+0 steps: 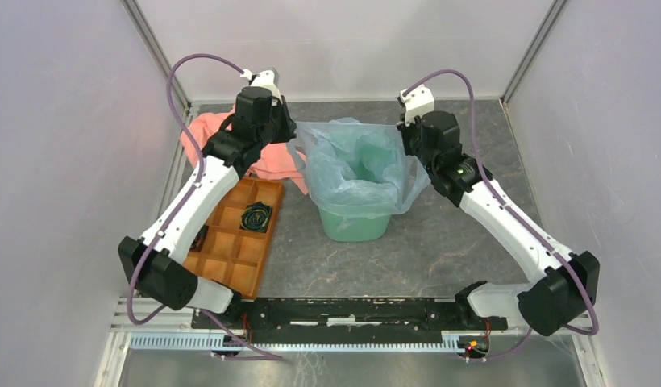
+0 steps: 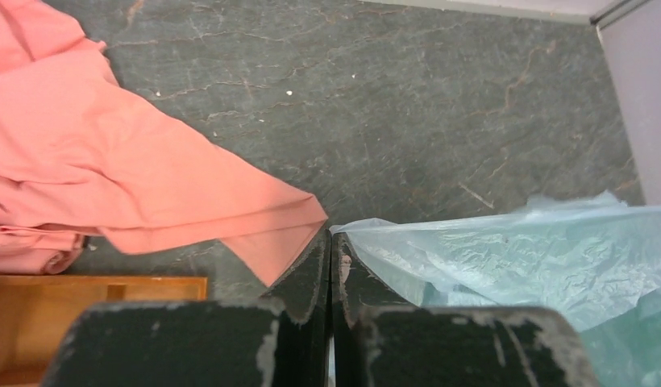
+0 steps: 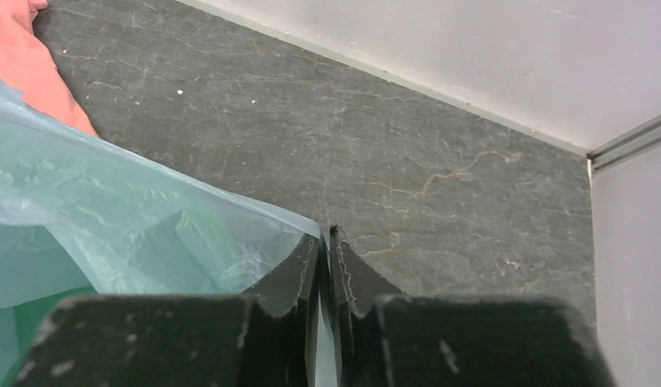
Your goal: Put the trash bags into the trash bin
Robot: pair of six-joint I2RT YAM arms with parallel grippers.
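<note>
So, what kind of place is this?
Most likely a robot test cell in a lab: plain pale walls close in the table, and the left arm and right arm are mounted on a rail.

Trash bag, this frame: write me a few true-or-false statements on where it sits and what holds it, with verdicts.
1. The trash bag is spread open over the trash bin. True.
2. The left gripper is open, clear of the bag. False: it is shut on the bag's edge.
3. The right gripper pinches the bag's opposite edge. True.
4. The pink cloth lies inside the bin. False: it lies outside, left of the bin.
</note>
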